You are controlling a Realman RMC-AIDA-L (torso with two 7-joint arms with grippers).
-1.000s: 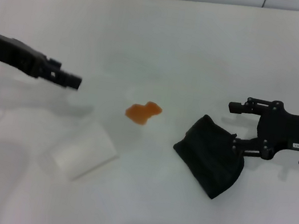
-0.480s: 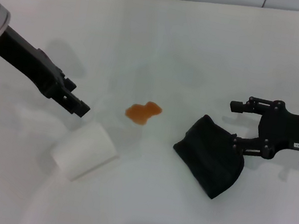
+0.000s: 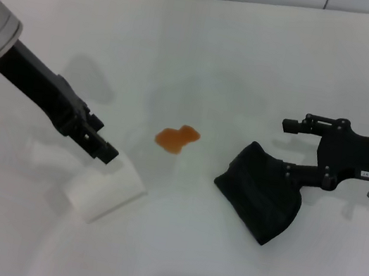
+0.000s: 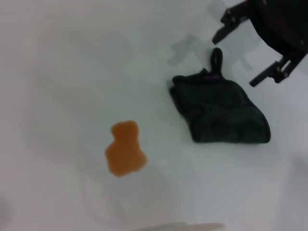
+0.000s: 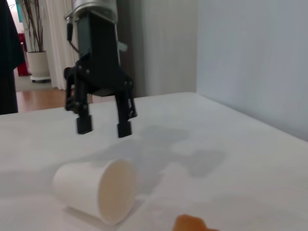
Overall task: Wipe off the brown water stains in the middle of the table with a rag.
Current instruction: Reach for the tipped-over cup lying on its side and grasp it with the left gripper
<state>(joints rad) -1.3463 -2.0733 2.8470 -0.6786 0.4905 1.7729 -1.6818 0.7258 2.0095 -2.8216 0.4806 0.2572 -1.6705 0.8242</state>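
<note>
— What is the broad white table [image 3: 242,55] like on top?

— Smooth, with a soft sheen; faint shadows and reflections lie across it. The small orange-brown liquid blotch [image 3: 176,138] looks wet and slightly translucent on that surface.

— And the bunched black rag [image 3: 261,192]?

— Soft matt cloth, creased into folds, with a fine woven look in the left wrist view.

— The tipped-over white cup [image 3: 104,185]?

— Paper by the look of it, matt and plain, smooth-walled.

— The two grippers?

— The left gripper [image 5: 104,126] is hard black stuff, metal or plastic, dull rather than shiny, below a silvery cylinder. The right gripper [image 3: 289,146] has the same matt black finish, with small screws showing.
</note>
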